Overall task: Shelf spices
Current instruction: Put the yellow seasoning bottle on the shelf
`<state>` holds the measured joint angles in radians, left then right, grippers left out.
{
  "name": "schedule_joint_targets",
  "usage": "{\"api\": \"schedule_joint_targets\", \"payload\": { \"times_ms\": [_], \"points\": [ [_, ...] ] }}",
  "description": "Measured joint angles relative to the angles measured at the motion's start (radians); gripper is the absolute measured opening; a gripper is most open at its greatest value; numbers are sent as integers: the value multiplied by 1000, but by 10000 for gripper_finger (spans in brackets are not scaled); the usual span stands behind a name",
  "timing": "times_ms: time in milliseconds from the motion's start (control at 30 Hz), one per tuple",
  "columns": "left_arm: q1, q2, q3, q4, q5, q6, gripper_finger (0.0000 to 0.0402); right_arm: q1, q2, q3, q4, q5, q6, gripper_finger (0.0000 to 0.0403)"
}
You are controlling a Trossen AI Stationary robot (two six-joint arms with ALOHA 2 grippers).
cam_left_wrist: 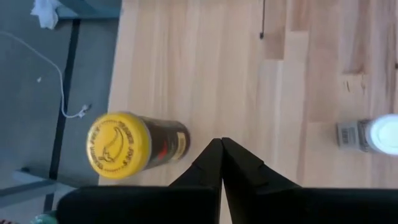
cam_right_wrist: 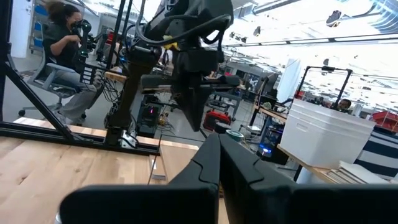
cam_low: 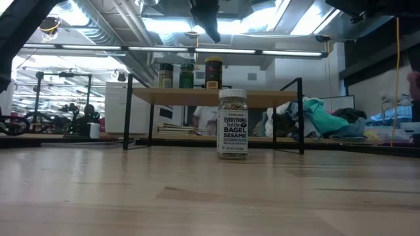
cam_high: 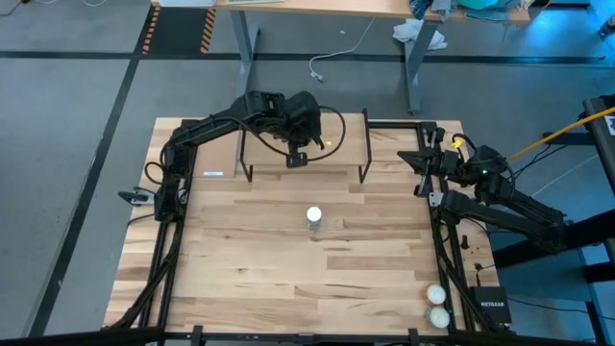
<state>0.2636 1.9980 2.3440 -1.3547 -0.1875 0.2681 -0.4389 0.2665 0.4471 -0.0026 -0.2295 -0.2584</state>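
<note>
1. Spice jars: four in all. Three stand in a row on the shelf (cam_low: 213, 96), below the left gripper (cam_low: 209, 26): a black-lidded jar (cam_low: 165, 75), a green-lidded jar (cam_low: 187, 75) and a yellow-lidded jar (cam_low: 213, 72).
2. The fourth, a white-lidded jar (cam_low: 232, 124), stands on the table (cam_high: 288, 279), well clear of that gripper.
3. Shelves: one.
4. Whitish balls (cam_high: 437, 306): two, at the table's corner, far from both grippers.
5. Arms: two; the right gripper (cam_high: 423, 159) sits at the table's edge.
</note>
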Motion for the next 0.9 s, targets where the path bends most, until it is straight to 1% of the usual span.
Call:
{"api": "schedule_joint_targets", "payload": {
  "times_ms": [133, 300, 467, 567, 633, 900],
  "points": [
    [22, 1, -50, 52, 13, -22, 0, 0, 0, 0, 0, -11, 8, 5],
    [50, 2, -172, 121, 26, -33, 0, 0, 0, 0, 0, -11, 8, 5],
    [68, 3, -260, 169, 41, -26, 0, 0, 0, 0, 0, -11, 8, 5],
    [82, 4, -289, 175, 50, -19, 0, 0, 0, 0, 0, -11, 8, 5],
    [91, 4, -308, 213, 50, -2, 0, 0, 0, 0, 0, -11, 8, 5],
    [140, 3, -313, 259, 54, 30, 0, 0, 0, 0, -3, -11, 8, 5]
  ]
}}
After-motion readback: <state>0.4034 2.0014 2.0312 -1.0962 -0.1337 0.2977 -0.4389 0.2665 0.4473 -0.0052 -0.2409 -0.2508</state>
